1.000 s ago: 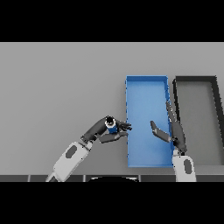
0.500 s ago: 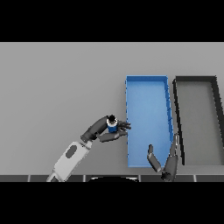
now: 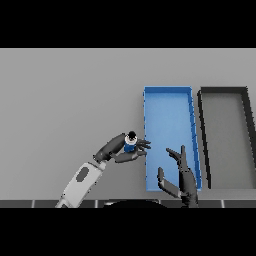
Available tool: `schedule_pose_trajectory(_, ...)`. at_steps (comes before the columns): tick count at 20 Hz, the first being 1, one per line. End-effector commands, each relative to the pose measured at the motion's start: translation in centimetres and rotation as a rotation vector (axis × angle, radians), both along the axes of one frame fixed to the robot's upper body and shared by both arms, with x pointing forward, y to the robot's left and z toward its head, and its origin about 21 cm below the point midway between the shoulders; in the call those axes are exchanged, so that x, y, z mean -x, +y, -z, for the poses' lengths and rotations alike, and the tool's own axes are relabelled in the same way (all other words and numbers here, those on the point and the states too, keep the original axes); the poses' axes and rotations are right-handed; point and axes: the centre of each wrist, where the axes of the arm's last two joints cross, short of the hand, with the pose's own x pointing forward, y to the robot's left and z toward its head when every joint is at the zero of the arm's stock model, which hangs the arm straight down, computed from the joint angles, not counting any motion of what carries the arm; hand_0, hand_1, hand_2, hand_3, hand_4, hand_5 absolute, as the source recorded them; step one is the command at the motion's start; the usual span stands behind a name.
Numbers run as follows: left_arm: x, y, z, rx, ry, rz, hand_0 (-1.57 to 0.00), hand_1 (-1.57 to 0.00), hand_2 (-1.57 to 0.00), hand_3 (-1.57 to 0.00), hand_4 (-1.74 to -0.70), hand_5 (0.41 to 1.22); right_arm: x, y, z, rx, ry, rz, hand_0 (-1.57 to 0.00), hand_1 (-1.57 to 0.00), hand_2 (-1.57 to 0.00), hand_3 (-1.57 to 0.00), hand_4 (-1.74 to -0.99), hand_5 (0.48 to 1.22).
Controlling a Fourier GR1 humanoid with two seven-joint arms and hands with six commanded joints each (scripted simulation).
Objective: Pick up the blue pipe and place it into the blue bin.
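Head view: the pipe (image 3: 130, 145) is pinched in the curled fingers of the left robot hand (image 3: 123, 150), just left of the bin (image 3: 167, 117). The right robot hand (image 3: 181, 175) is held spread over the bin's near end. The pickup looks done; the placing is left.

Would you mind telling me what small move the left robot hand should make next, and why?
Probably hold the pipe about where it is, so the right robot hand can come and take it. The left robot hand holds the blue pipe just outside the bin's left wall, fingertips at its edge; the right robot hand hovers open at the bin's near end.
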Motion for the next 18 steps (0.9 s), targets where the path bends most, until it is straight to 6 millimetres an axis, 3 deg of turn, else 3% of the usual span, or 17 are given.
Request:
schedule_pose_trajectory(1, 0.2, -0.1, 0.0, 0.006, -0.011, 0.005, -1.57, -1.57, -1.57, -1.57, -1.47, 1.221, -0.5, 0.3, -1.3, 0.001, -0.015, -0.047, 0.0, -0.01, -0.11, 0.0, -1.247, 0.568)
schedule_pose_trajectory(9, 0.0, -0.2, -0.5, -0.004, -0.025, 0.008, -1.57, -1.57, -1.57, -1.57, -1.47, 1.221, -5.5, 3.6, -6.6, 0.165, -0.059, -0.327, 0.0, 0.0, -0.04, 0.0, -1.302, 0.559)
schedule_pose_trajectory(18, -0.7, 0.2, 0.5, 0.005, 0.013, 0.033, -1.57, -1.57, -1.57, -1.57, -1.47, 1.221, -10.1, 6.6, -9.8, 0.248, -0.052, -0.486, -0.01, -0.02, -0.07, 0.0, -1.209, 0.534)
